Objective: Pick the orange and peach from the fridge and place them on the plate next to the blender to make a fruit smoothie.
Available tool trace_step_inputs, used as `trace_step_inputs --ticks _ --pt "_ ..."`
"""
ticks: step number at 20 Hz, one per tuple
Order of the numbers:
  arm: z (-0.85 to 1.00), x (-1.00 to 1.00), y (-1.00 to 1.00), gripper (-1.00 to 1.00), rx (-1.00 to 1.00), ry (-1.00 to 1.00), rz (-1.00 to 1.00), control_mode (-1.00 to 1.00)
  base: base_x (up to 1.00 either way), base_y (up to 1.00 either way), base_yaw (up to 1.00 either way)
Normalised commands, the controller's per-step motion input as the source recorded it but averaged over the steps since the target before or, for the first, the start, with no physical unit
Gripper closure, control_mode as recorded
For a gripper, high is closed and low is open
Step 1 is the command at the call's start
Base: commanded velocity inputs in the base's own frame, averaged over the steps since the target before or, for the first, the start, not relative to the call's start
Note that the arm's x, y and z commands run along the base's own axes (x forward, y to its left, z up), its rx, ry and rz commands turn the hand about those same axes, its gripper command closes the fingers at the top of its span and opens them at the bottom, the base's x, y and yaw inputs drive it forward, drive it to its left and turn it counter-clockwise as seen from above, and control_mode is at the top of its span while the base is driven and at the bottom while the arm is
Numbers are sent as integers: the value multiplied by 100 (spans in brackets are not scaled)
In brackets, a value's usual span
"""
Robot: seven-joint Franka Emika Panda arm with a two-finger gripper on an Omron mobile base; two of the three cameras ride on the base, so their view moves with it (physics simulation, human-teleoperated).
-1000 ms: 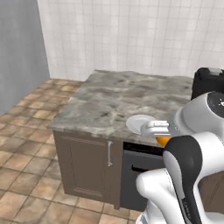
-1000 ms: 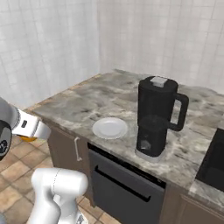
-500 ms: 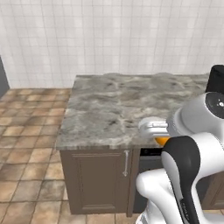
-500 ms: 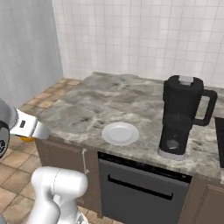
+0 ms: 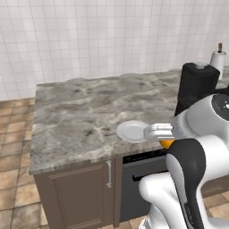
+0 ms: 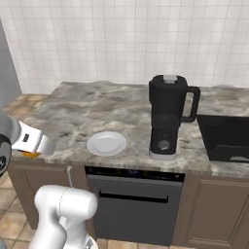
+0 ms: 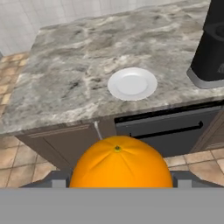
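Gripper jaws are closed around the orange, which sits at the bottom of the hand view with its stem dimple facing the camera; the fruit hangs out in front of the counter, over the floor and the cabinet fronts, not yet above the stone. From the left base view a sliver of the orange peeks out under the forearm, just near of the counter edge. Straight ahead lies the plate, bare, close to the near edge of the marble counter, and to its right stands the blender, near the plate but not touching it. Below the plate is the dark dishwasher front. To do this step well, I judge the hand should carry the fruit forward and up enough to clear the counter lip, centre it over the plate, and come down low before letting go: a smooth ball on a flat plate will likely roll, and the plate sits close to the edge. Leaving room to one side would help, since the peach must share the plate later. Keeping the wrist to the left of the blender avoids knocking its jug. Compared with half a second ago, both base views have swung: the counter now lies squarely ahead, plate and blender sit more central, and the grey wall at the left has nearly left the picture, which points to the base turning, not the things moving; the fruit is in the grip as before.
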Motion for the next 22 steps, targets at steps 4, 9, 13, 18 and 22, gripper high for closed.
trace_step_inputs --ticks 4,9,13,18,22 --pt "0 32 0 100 0 1 -1 -100 27 4 -5" --pt "-3 71 -9 100 0 11 0 -100 0 0 0" --pt "-23 90 -1 100 -4 23 0 -100 0 0 0" --pt "-50 86 -7 100 -10 21 0 -100 0 0 0" --pt "-63 63 -39 100 -6 1 0 -100 0 0 0"
